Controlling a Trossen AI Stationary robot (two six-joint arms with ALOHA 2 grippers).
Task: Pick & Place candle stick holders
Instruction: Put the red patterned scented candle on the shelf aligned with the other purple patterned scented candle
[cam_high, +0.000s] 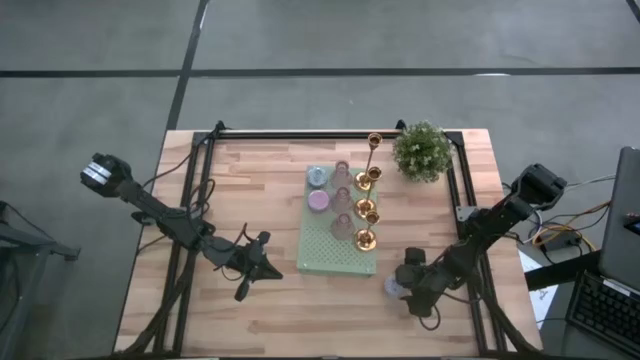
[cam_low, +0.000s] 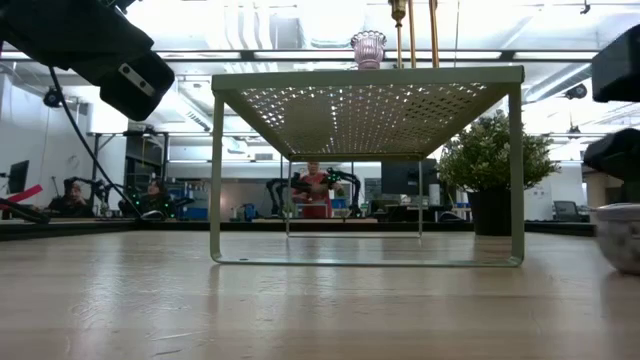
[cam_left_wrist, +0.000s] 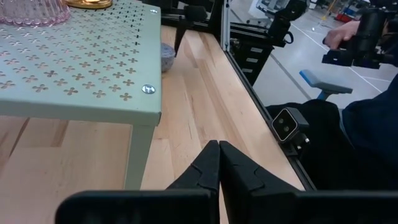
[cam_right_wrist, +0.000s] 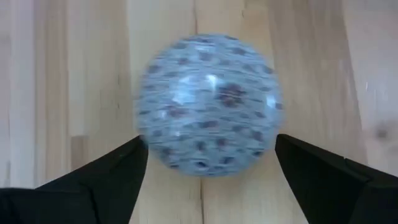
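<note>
Wooden bench (cam_high: 260, 190) with a black frame around it, grey floor beyond, and a busy lab behind it in the low view. Going left to right: the left tool (cam_high: 262, 262) is held well above the bench just beside the pale green perforated stand (cam_high: 330, 255), fingers pressed together on nothing, so that arm looks parked. On the stand are the pastel cups (cam_high: 318, 200) and a row of gold holders (cam_high: 366, 210), with the tall thin gold one (cam_high: 373, 150) at the far end near the potted plant (cam_high: 421, 150).

Right of the stand, the right tool (cam_high: 398, 287) is over a blue-grey cup (cam_right_wrist: 208, 102) standing on bare wood near the bench's front right corner. Its fingers are spread wide on either side of the cup and don't seem to touch it. My read: either it's just been set down or it's about to get grabbed, can't tell which. If it's a pick, the next move is simply a centred squeeze, since a round cup could slip out sideways.

View stuff: the right wrist view is the only one showing that gap between fingers and cup. The low view shows the stand is a raised little table on legs, which the overhead view flattens into a mat.
</note>
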